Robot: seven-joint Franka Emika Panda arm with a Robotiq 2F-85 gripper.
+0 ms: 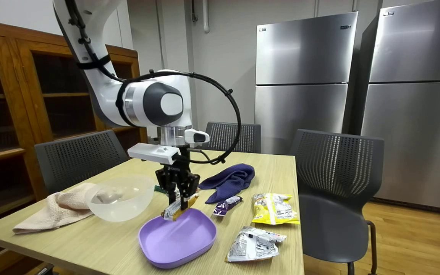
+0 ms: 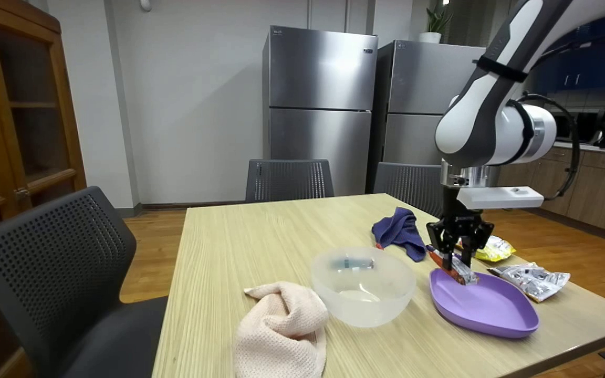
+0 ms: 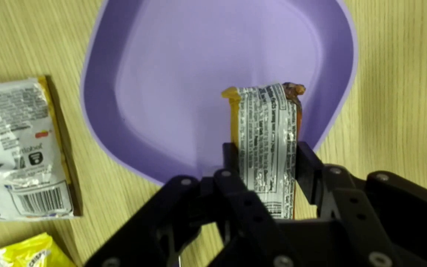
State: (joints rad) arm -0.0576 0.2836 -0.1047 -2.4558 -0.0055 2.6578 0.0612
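End effector (image 3: pixel 266 159) clasps the wrapped bar (image 3: pixel 266 118) between its fingers (image 3: pixel 309 168).

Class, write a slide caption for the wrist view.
A tool grips a wrapped bar partly over a purple tray, a silver packet and yellow packet nearby.

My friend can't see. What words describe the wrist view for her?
The end effector grips a wrapped snack over the edge of a purple dish. A silver packet and a yellow packet lie on the table at the picture's left.
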